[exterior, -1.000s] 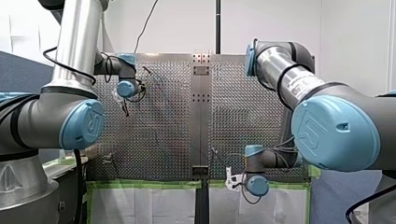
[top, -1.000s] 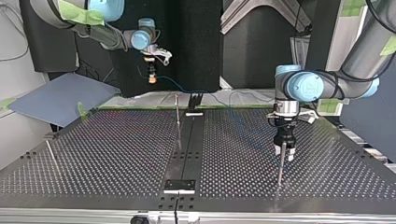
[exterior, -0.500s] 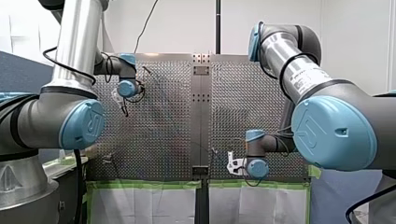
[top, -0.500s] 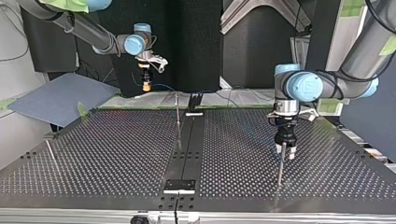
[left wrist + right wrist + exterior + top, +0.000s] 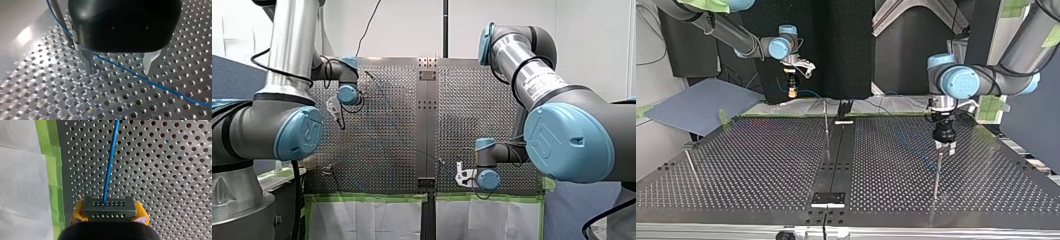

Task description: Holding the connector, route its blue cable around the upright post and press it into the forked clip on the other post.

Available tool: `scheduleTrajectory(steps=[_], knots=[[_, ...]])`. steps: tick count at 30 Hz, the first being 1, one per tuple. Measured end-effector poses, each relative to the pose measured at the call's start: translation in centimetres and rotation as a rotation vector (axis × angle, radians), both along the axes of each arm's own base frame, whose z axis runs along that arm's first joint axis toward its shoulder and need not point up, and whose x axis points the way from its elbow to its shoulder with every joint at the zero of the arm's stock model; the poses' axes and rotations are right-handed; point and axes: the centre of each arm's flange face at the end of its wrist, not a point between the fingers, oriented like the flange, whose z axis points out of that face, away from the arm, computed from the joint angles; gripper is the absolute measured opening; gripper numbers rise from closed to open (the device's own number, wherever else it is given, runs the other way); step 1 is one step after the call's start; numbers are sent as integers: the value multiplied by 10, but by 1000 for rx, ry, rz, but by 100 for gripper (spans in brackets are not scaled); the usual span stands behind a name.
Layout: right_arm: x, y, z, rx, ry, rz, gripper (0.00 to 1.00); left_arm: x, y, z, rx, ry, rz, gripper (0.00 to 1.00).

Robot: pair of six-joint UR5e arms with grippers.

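In the right wrist view my right gripper (image 5: 109, 218) has its yellow pads (image 5: 78, 213) shut on a black connector (image 5: 109, 208). The blue cable (image 5: 110, 165) runs from it out over the perforated plate. In the top view that gripper (image 5: 792, 92) hangs above the table's far edge. My left gripper (image 5: 945, 148) hovers just over the tip of a thin upright post (image 5: 936, 175). Its metal fingers (image 5: 87, 62) stand open in the left wrist view, and the blue cable (image 5: 135, 73) passes across below them, untouched. Another thin post (image 5: 826, 125) stands near the centre strip.
A third post (image 5: 691, 165) leans at the top view's left. A black centre strip (image 5: 833, 165) with a small bracket (image 5: 828, 199) runs down the plate. Green tape (image 5: 53, 170) and white sheeting border the plate's edge beside my right gripper.
My right gripper has carried the connector in over the plate's edge, toward the top view's left. My left gripper has lifted off the post's upper part and drifted back a little.
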Motion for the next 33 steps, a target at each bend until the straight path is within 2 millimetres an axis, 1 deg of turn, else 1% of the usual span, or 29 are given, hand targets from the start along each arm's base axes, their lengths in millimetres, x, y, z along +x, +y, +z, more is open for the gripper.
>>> scheduleTrajectory(steps=[9, 12, 15, 18, 22, 25, 28, 33], knots=[[0, -1, 0, -5, -3, 1, 0, -43, 3, 1, 29, 57, 34, 100], [0, -1, 0, -5, -3, 1, 0, -53, 7, 8, 57, 73, 64, 100], [0, -1, 0, -6, -4, 2, 0, -60, 9, 21, 86, 75, 86, 100], [0, -1, 0, -6, -3, 2, 0, -63, 9, 42, 115, 61, 94, 100], [1, -1, 0, -7, -4, 2, 0, -68, 9, 78, 158, 30, 101, 100], [1, -1, 0, -5, -3, 2, 0, -72, 9, 101, 187, 11, 103, 100], [0, 0, 0, -4, -3, 2, 0, -80, 8, 122, 206, -5, 106, 100], [0, 0, -1, -3, -2, 2, 0, -95, 7, 149, 225, -23, 102, 100]])
